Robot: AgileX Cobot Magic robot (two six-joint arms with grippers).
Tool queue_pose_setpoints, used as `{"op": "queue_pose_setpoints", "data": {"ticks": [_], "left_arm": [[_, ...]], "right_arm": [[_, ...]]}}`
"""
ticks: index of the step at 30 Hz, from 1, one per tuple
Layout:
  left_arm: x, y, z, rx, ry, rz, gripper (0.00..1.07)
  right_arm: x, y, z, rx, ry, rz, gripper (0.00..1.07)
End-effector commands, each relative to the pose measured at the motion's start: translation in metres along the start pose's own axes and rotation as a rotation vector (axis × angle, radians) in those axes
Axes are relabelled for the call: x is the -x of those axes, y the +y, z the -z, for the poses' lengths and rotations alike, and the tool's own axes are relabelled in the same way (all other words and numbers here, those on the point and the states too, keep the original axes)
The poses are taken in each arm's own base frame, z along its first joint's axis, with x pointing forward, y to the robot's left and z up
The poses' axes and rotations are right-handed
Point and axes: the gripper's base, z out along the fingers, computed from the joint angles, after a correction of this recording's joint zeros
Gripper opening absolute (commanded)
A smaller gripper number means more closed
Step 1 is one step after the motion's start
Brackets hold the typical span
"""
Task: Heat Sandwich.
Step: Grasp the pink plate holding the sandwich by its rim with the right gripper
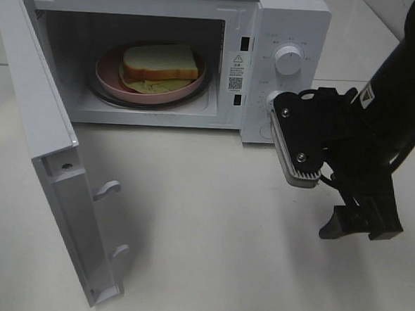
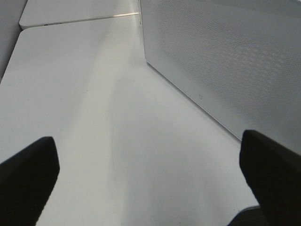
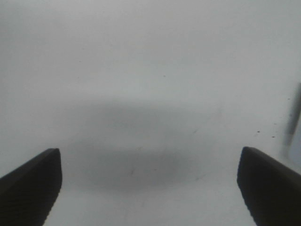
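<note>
**Sandwich in microwave, door open, both jaws wide**

Microwave (image 1: 289, 26) sits at back of the white tabletop (image 1: 210, 233); door (image 1: 32, 138) swung fully out to the left of the high view, inner face showing; cavity lit and open to view.

Sandwich (image 1: 160, 61) lies on pink plate (image 1: 107, 75) inside the cavity, roughly centred; top slice white with tan crust, pale yellow-green filling poking out below at the front.

Right arm (image 1: 401, 104) comes down in front of the control panel, near the lower right corner of the microwave; it hides part of the lower knob; upper knob (image 1: 289, 60) clear; right jaws wide apart, pointing down at bare tabletop (image 3: 150, 70), nothing between them.

Left jaws seen only from the left wrist; wide apart, empty; low over the tabletop (image 2: 94, 94), beside the microwave's perforated side wall (image 2: 225, 56).
</note>
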Motion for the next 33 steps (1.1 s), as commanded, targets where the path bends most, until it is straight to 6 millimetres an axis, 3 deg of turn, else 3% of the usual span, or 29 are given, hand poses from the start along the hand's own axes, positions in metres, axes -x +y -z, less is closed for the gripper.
{"op": "queue_pose_setpoints", "data": {"ticks": [1,20,29,33], "left_arm": [[-0.001,0.000,0.002,0.001,-0.036,0.005,1.01],[-0.001,0.000,0.002,0.001,-0.036,0.005,1.01],[-0.001,0.000,0.002,0.001,-0.036,0.005,1.01],[-0.001,0.000,0.002,0.001,-0.036,0.005,1.01]], "right_arm": [[0.007,-0.007,0.010,-0.053,0.023,0.029,0.95],[0.061,-0.063,0.009,-0.156,-0.009,0.118,0.92],[0.082,-0.093,-0.001,-0.218,-0.045,0.128,0.92],[0.095,-0.115,-0.014,-0.239,-0.057,0.127,0.90]]}}
